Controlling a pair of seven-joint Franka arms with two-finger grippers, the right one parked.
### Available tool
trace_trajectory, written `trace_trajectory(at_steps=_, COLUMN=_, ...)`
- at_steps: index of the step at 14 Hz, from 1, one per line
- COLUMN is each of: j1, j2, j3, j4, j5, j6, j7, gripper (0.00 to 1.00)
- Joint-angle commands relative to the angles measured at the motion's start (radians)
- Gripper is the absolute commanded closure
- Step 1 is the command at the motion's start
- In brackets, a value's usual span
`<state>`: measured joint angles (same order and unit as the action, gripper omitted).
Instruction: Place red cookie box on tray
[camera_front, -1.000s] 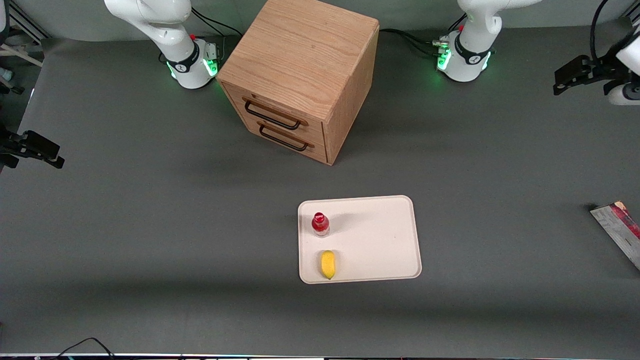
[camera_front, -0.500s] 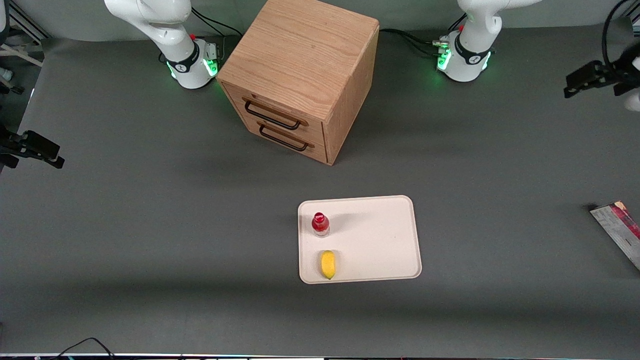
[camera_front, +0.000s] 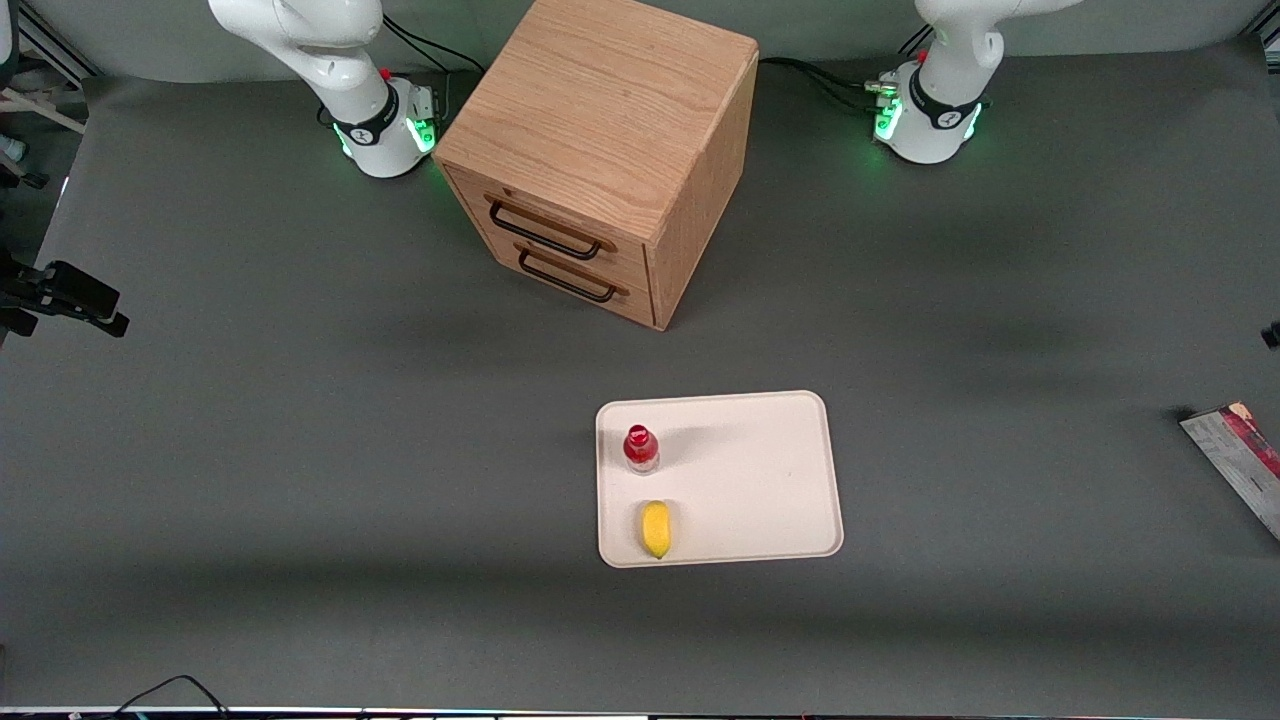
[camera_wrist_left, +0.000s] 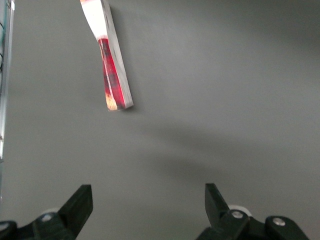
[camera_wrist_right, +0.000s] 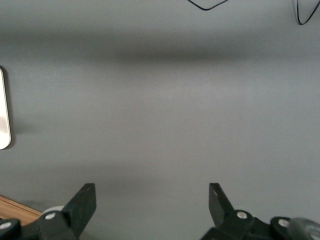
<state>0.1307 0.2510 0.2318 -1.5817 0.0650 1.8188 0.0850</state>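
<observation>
One target: red cookie box (camera_wrist_left: 111, 59), lying at the working arm's table end.
Gripper (camera_wrist_left: 149, 210): spread wide, empty, above bare table.
Advice: straddle its narrow width.
Destination: tray (camera_front: 770, 480), well apart.

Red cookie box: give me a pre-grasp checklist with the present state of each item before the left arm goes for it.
1. Gripper open: ok, fingers spread wide in the left wrist view.
2. Gripper empty: ok, only bare table shows between the fingers.
3. Red cookie box in sight of the wrist camera: ok, lying on the table, apart from the fingers.
4. Gripper lined up over the box: not ok, the box lies well off the gap between the fingers.
5. Box clear of other things: ok; it lies alone toward the working arm's end of the table.
6. Room on the tray: ok, the small bottle and yellow fruit occupy one side only.
</observation>
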Motion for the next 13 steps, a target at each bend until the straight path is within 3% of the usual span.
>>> trace_trajectory(at_steps=1, j1=0.003, j2=0.199, j3=0.035, j4=0.153, j5=-0.022, j6=0.107, j7=0.073, gripper=0.0)
trace_trajectory(at_steps=3, j1=0.021, j2=0.354, j3=0.064, j4=0.23, j5=-0.045, j6=0.245, j7=0.134, gripper=0.0)
trace_trajectory(at_steps=5, j1=0.041, j2=0.465, j3=0.07, j4=0.247, j5=-0.114, j6=0.397, j7=0.205, gripper=0.0)
trace_trajectory(at_steps=9, j1=0.087, j2=0.582, j3=0.084, j4=0.247, j5=-0.136, j6=0.531, j7=0.352, gripper=0.0)
trace_trajectory(at_steps=12, j1=0.106, j2=0.634, j3=0.096, j4=0.247, j5=-0.209, j6=0.579, j7=0.452, gripper=0.0)
trace_trajectory(at_steps=13, j1=0.106, j2=0.64, j3=0.107, j4=0.246, j5=-0.212, j6=0.579, j7=0.467, gripper=0.11)
